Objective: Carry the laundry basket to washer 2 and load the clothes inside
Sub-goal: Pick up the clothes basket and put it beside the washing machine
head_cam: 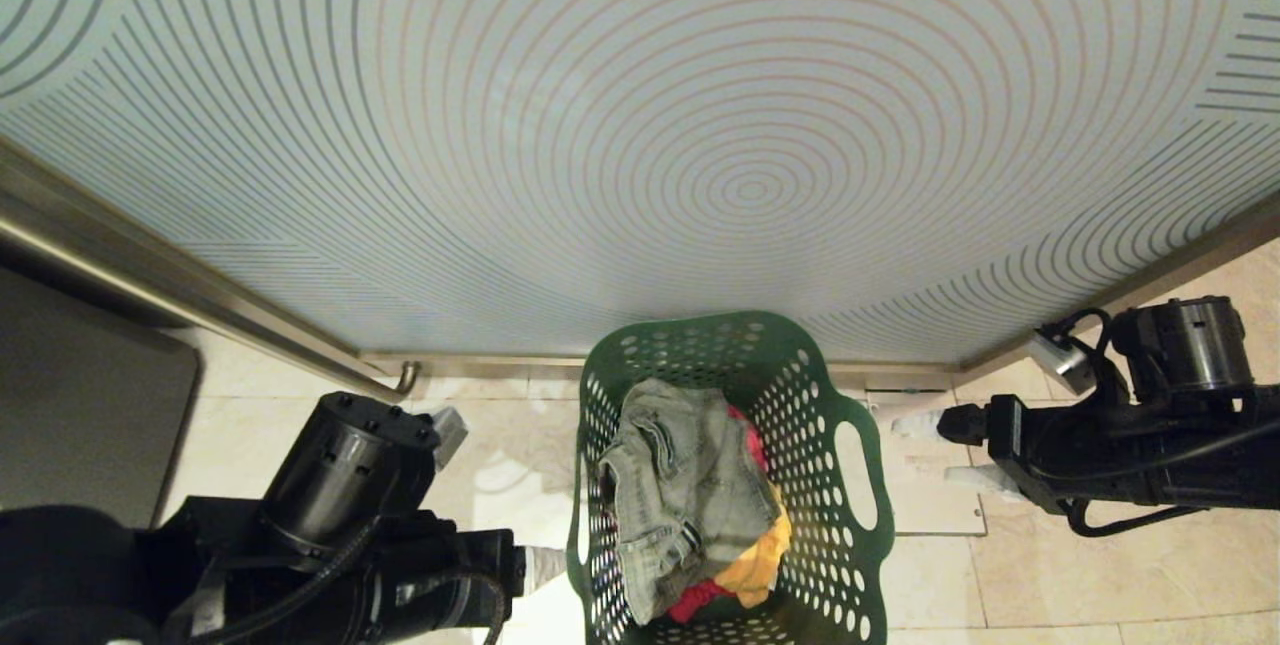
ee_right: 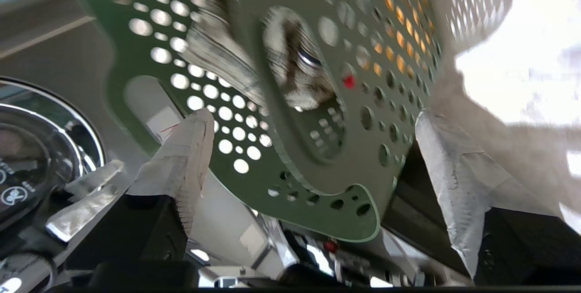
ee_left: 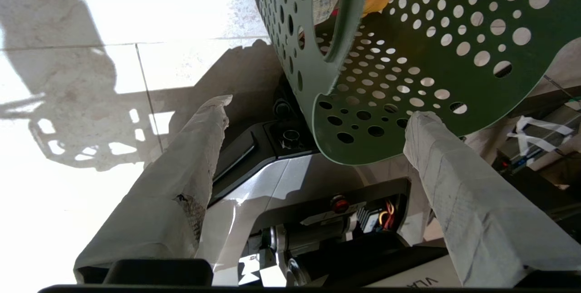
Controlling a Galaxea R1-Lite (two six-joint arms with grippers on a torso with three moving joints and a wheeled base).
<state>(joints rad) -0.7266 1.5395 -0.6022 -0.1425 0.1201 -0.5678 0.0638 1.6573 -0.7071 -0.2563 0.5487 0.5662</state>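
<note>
I have the laundry basket point(head_cam: 725, 485) standing on the tiled floor point(head_cam: 1100, 575) right in front of me, close below the patterned panel point(head_cam: 640, 125), with an arm on each side of it. My left gripper point(ee_left: 313, 120) sits low beside the basket's left wall, its taped fingers point(ee_left: 190, 156) spread wide, and nothing is between them but the basket's lower corner ahead. My right gripper point(ee_right: 313, 143) is off the right side, clear of the handle cut-out point(head_cam: 862, 470) in the head view, fingers point(ee_right: 181, 156) also wide and empty. So the basket is not held by either hand.

I judge this as the point just before the carry: the basket is set down and the clothes point(head_cam: 690, 500) are all in it, the denim piece on top, red and yellow showing beneath. A chrome-ringed round door point(ee_right: 45, 147) shows at the edge of the right wrist view, so a washer is close, but I cannot read its label from here.

The basket stands upright, mouth up, its long axis running away from me toward the panel, handle cut-outs facing left and right.

Next I would need both grippers at the side handles, closing on them to lift the basket.
</note>
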